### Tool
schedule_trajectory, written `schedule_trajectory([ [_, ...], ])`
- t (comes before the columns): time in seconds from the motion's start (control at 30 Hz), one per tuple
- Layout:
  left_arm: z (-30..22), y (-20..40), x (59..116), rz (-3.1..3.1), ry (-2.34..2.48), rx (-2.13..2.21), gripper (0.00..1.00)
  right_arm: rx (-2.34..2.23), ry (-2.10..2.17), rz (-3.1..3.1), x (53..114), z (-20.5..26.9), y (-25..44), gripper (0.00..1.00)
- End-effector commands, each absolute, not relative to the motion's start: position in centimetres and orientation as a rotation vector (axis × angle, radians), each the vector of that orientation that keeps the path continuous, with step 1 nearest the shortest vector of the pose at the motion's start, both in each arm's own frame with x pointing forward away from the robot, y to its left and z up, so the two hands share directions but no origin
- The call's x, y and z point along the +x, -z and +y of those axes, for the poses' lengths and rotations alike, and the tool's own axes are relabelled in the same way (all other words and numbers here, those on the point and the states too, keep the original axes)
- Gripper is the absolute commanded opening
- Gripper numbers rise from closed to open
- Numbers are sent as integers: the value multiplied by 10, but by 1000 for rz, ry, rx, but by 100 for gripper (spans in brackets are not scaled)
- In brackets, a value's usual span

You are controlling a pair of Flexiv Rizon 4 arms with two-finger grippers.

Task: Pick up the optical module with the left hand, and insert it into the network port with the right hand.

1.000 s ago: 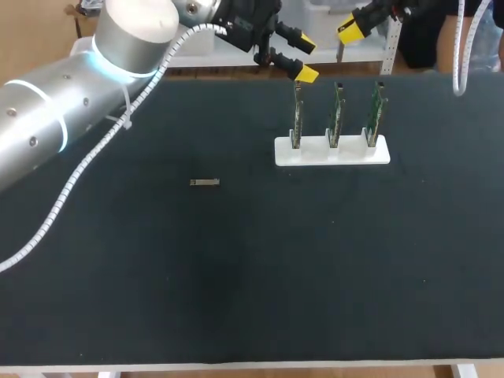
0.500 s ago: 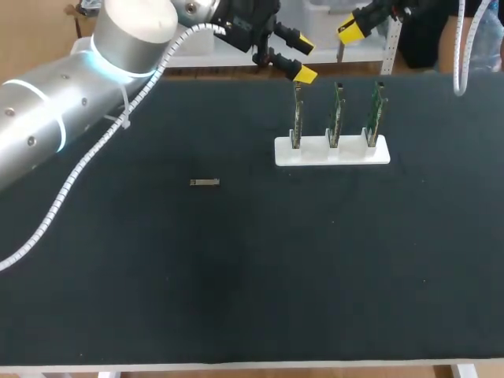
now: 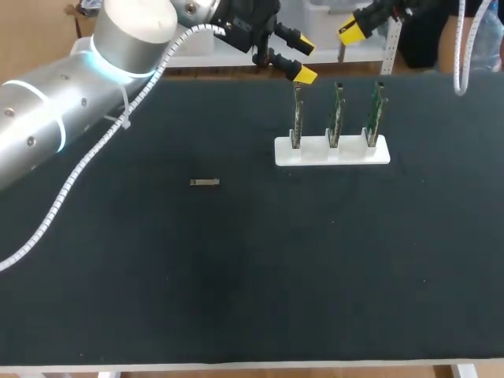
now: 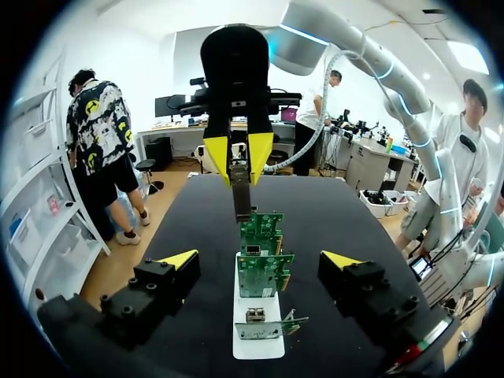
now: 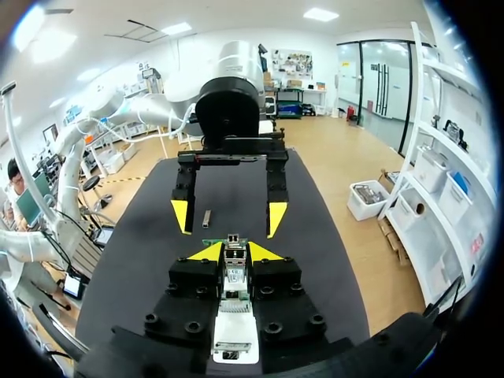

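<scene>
Your optical module (image 3: 205,182) is held in your right claw; another one lies flat on the dark bench (image 3: 236,276). The one on the bench is well apart from both claws and from the white holder (image 3: 332,152), on your left arm's side of it. In the right wrist view you can make it out as a small bar (image 5: 206,218) on the bench beyond the left claw (image 5: 229,216).

Your left claw (image 3: 304,57) hangs over the far part of the bench with its yellow tips wide apart, near the top of the nearest green board (image 3: 296,118). From its own wrist camera, the left claw (image 4: 260,264) looks down on the holder (image 4: 256,342), whose three upright boards run in a line ahead of it, between its spread tips.

Your right claw (image 3: 354,27) sits past the bench's far edge, beyond the middle board (image 3: 336,114) and the third board (image 3: 376,112). Its wrist view puts the right claw (image 5: 235,252) above the holder (image 5: 235,331). It is nearly closed, gripping the optical module.
</scene>
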State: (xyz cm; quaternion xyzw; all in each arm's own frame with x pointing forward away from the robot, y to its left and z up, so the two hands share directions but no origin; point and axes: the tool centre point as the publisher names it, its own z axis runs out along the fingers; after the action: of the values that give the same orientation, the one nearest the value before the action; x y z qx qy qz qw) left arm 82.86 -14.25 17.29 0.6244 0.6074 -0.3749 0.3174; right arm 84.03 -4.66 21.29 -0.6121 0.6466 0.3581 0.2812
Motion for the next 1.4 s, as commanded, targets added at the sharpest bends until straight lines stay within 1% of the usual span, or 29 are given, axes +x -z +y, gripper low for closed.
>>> schedule_trajectory([
  [0.03, -142, -173, 826, 1598, 981, 1641, 100, -1943, -1487, 1573, 846, -49, -213, 0],
  [0.83, -142, -173, 826, 1598, 981, 1641, 100, -1862, -1411, 1637, 840, -49, -202, 0],
  [1.4, -142, -173, 826, 1598, 981, 1641, 100, -1915, -1415, 1615, 837, -48, -195, 0],
])
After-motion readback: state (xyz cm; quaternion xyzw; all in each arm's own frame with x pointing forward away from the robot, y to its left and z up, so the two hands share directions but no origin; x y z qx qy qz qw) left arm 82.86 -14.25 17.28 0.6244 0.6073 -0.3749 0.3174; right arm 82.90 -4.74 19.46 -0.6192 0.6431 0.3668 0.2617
